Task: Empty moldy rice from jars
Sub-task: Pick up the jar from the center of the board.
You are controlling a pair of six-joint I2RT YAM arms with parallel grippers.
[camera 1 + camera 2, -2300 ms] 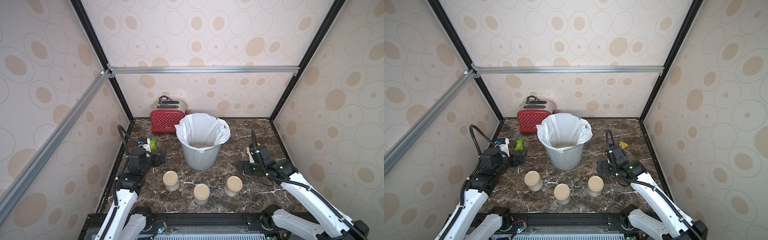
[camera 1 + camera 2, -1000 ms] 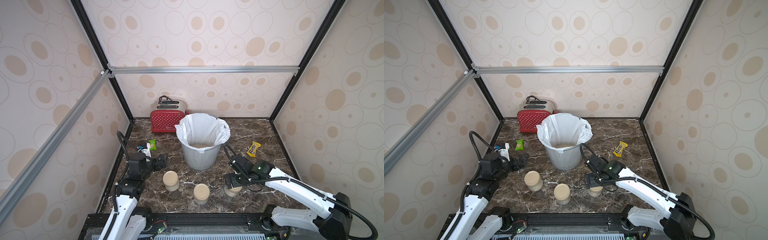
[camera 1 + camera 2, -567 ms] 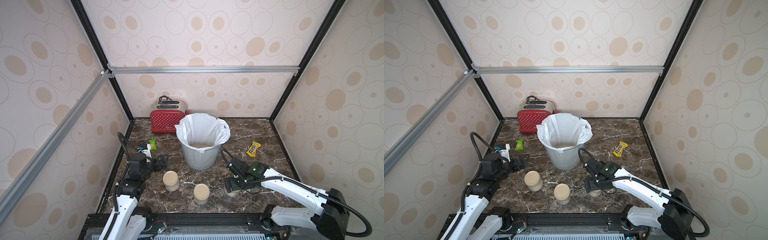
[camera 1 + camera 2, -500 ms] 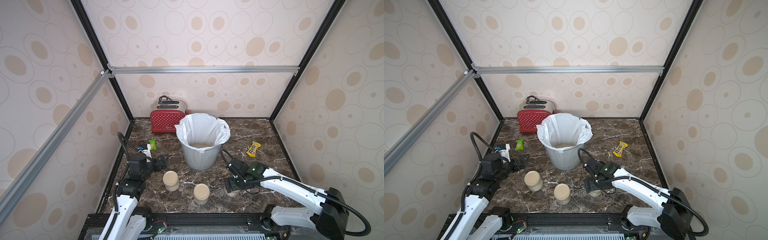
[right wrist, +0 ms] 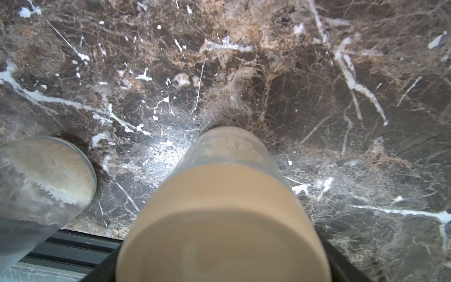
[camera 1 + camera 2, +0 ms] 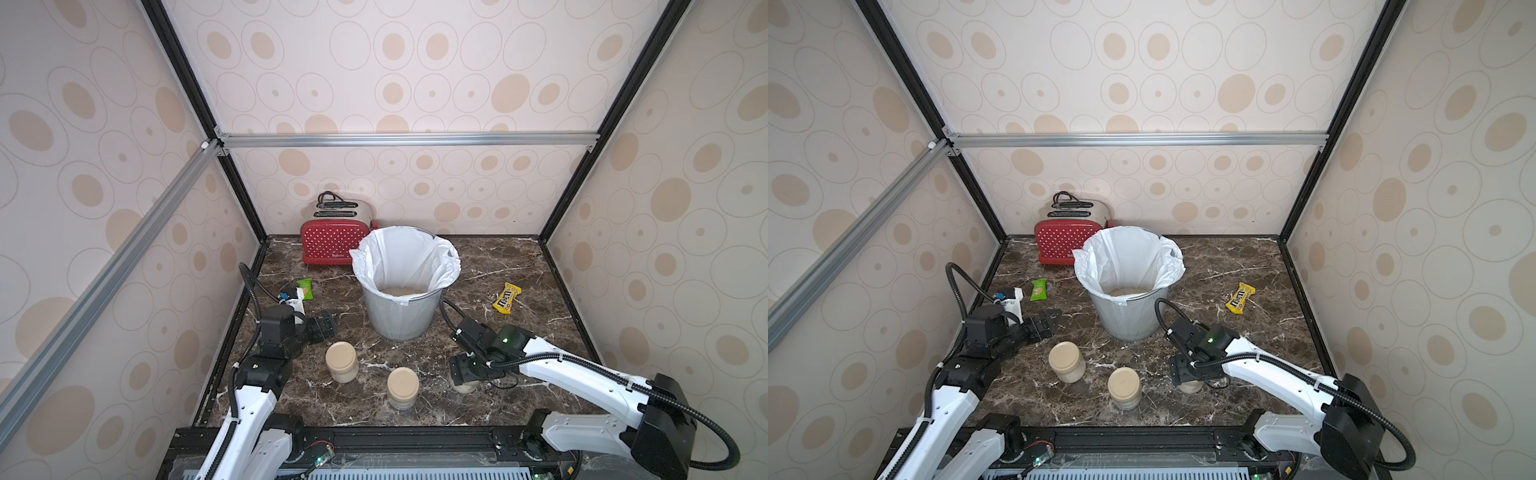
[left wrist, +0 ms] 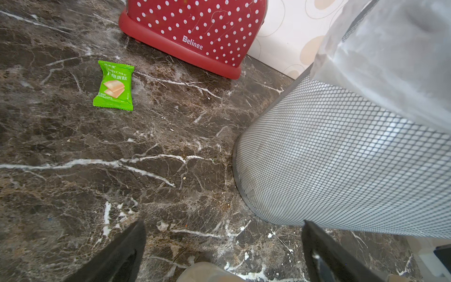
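- In front of the bin (image 6: 399, 320), on the dark marble tabletop (image 6: 519, 332), the left jar (image 6: 341, 361), middle jar (image 6: 402, 387) and right jar (image 6: 466, 387) stand upright in a row, well apart, each with its beige lid on.
- Left jar: in front of the bin, toward its left side.
- Middle jar: directly in front of the bin, farthest from it. The right wrist view shows rice (image 5: 48, 168) through the glass.
- Right jar: in front of the bin, toward its right side, under the right gripper (image 6: 463, 371).
- Right gripper: its jaws straddle the right jar's lid (image 5: 219, 232), one black finger (image 5: 105, 268) at each side. Whether they press on the lid cannot be told.
- Left gripper (image 6: 326, 326): released, jaws spread and holding nothing, just left of the bin's base and behind the left jar.
- Bin: grey mesh wall, white liner (image 6: 405, 257), with a layer of rice (image 6: 401, 292) at the bottom.
- Toaster (image 6: 334, 245): red with white dots, behind the bin on its left.
- Green packet (image 6: 305, 288): flat on the tabletop, left of the bin.
- Yellow packet (image 6: 507, 298): flat on the tabletop, right of the bin.
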